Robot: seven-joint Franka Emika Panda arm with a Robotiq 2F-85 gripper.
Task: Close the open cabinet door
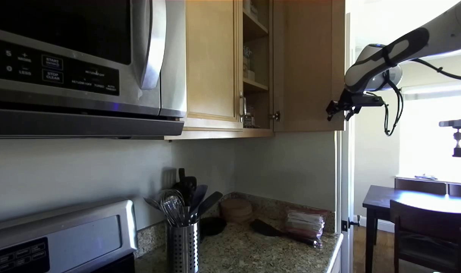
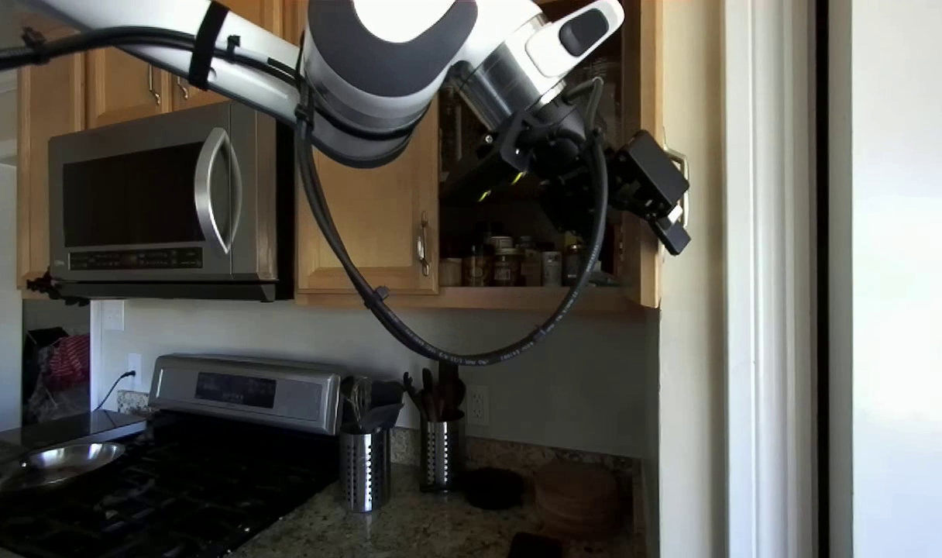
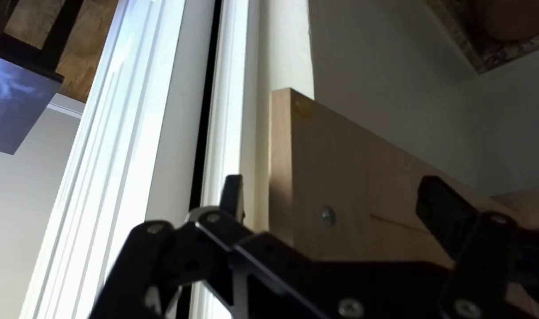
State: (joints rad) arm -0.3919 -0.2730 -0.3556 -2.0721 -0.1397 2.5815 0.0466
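Note:
The cabinet door (image 1: 306,68) is a tall light-tan wood panel that stands wide open. Its inner face shows in an exterior view, and its narrow edge (image 2: 651,267) in another. Part of its silver bar handle (image 2: 685,186) shows on the outer side, behind the gripper. In the wrist view the door's lower corner and inner face (image 3: 340,155) fill the middle. My gripper (image 3: 333,195) is open with nothing held. One finger lies past the door's free edge, the other in front of the inner face. The gripper (image 1: 338,113) is near the free edge; contact cannot be told.
The matching closed door (image 1: 214,60) stands beside the open shelves (image 1: 255,85), which hold jars (image 2: 507,267). A steel microwave (image 2: 161,194) is farther along. Below are a granite counter (image 1: 230,254) and a utensil holder (image 1: 183,246). A white door frame (image 2: 758,310) stands close beside the open door.

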